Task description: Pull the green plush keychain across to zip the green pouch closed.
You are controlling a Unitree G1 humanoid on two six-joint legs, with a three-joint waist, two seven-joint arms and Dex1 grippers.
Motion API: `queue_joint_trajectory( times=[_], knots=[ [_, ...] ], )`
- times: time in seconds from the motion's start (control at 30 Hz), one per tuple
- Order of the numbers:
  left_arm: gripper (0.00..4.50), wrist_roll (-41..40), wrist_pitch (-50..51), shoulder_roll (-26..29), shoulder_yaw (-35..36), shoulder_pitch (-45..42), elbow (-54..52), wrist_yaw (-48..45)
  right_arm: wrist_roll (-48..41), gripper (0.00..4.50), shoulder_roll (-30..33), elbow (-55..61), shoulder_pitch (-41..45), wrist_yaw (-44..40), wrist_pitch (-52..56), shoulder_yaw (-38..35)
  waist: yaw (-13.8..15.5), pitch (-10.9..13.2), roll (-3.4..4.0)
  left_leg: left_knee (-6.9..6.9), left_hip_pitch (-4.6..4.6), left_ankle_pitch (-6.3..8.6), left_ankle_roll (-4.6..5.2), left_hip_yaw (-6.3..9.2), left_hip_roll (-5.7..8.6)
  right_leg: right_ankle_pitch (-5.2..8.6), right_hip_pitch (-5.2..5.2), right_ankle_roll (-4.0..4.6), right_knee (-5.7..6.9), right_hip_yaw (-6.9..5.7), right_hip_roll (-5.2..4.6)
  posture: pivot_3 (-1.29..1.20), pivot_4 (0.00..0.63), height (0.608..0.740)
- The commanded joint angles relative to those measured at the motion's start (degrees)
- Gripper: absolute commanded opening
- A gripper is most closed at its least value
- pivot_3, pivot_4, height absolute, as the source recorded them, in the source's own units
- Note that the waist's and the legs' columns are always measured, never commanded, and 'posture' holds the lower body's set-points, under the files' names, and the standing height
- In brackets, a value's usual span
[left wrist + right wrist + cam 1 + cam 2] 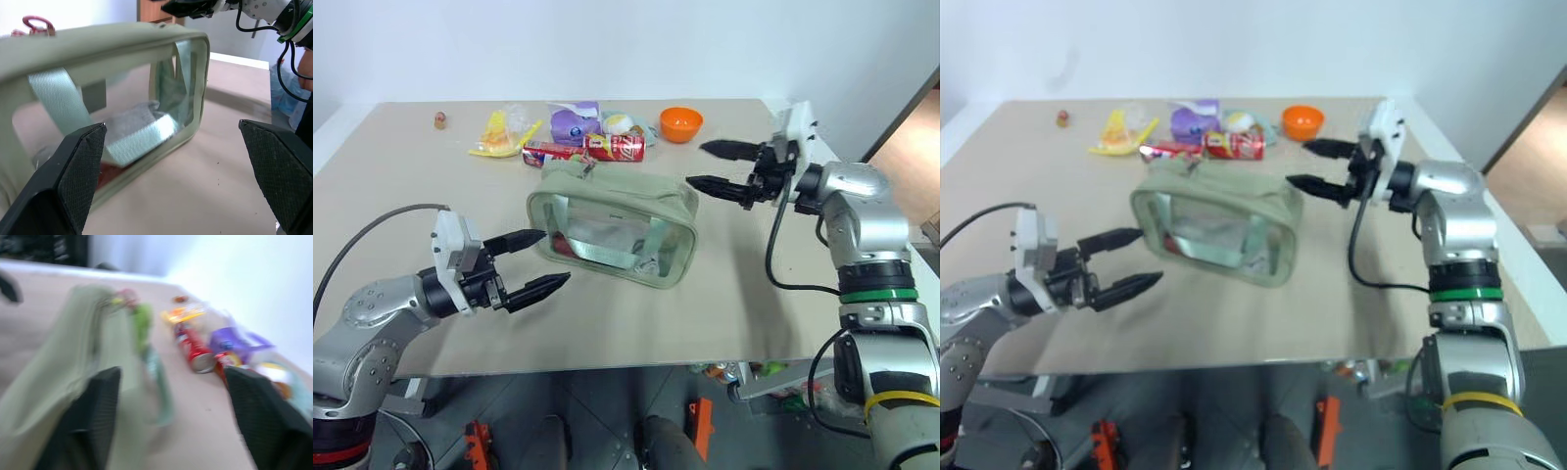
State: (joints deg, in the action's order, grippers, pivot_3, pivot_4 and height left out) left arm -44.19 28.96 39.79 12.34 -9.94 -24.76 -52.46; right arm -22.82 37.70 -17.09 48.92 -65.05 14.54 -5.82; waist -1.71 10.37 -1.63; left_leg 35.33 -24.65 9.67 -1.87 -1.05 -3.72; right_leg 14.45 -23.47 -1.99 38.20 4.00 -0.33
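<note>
Green pouch (pixel 612 223) on table (pixel 724 294), zip seemingly drawn shut; green plush keychain (pixel 142 323) released; left gripper (pixel 530 262) and right gripper (pixel 713 166) both spread, empty, apart from pouch.

This looks like a robot test room or lab, not a home. A plain beige surface (pixel 724 313) stands against a bare white wall (pixel 626 39), set out with a staged mix of props: a pouch (pixel 612 223), a red can (pixel 615 147), a yellow packet (pixel 499 137), a purple bag (pixel 573 122) and an orange bowl (pixel 681 123). Bare cables (pixel 783 245) run along the arms. Below the surface's edge lie a grey floor (pixel 597 392) and orange-handled tools (pixel 478 443). A wooden door or cabinet shows behind in the left wrist view.
</note>
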Motion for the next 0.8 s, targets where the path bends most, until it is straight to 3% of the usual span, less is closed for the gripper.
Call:
queue_joint_trajectory(
  times=[0.03,0.17,0.3,0.7,0.8],
  knots=[
    [4.50,-1.87,1.64,1.94,-0.39,-2.19,1.08,-2.95,-6.33,4.48,1.86,17.89,-7.58,6.98,10.00,-5.96,0.15,0.00,0.00,-0.01,-0.01,0.00,0.00,0.00,0.01,0.01,-0.01,-0.01,0.00,0.01,0.00,0.00,0.150,0.740],
    [4.50,-2.57,3.15,3.29,-1.56,-4.01,2.28,-5.68,-12.40,4.48,1.49,35.17,-16.76,14.56,19.91,-7.94,0.02,0.01,0.03,-0.03,-0.02,0.04,-0.02,-0.01,0.01,0.22,-0.05,-0.29,0.01,0.05,0.01,0.00,0.150,0.740],
    [4.50,-2.51,4.20,3.52,-2.14,-5.93,3.51,-7.12,-16.45,4.48,-0.70,45.07,-21.71,21.35,25.37,-6.90,-0.45,0.01,0.03,0.02,0.03,0.04,-0.03,0.00,-0.02,0.21,-0.01,-0.36,0.04,0.07,0.06,0.00,0.150,0.740],
    [4.50,-0.27,3.03,2.25,-3.29,-7.99,4.87,-6.67,-9.83,4.48,-3.28,40.57,-25.43,23.71,19.72,-0.20,-0.50,0.00,0.00,0.13,0.02,-0.03,0.02,-0.05,0.00,0.09,0.03,-0.40,0.02,0.14,0.04,0.00,0.150,0.740],
    [4.50,-0.09,2.76,1.97,-3.52,-7.73,4.24,-6.90,-9.56,3.68,-3.05,40.03,-25.74,23.21,19.12,0.16,-0.51,0.00,0.01,0.08,0.01,-0.02,0.03,-0.05,0.00,0.11,-0.01,-0.41,0.02,0.14,0.05,0.00,0.150,0.740]
  ],
)
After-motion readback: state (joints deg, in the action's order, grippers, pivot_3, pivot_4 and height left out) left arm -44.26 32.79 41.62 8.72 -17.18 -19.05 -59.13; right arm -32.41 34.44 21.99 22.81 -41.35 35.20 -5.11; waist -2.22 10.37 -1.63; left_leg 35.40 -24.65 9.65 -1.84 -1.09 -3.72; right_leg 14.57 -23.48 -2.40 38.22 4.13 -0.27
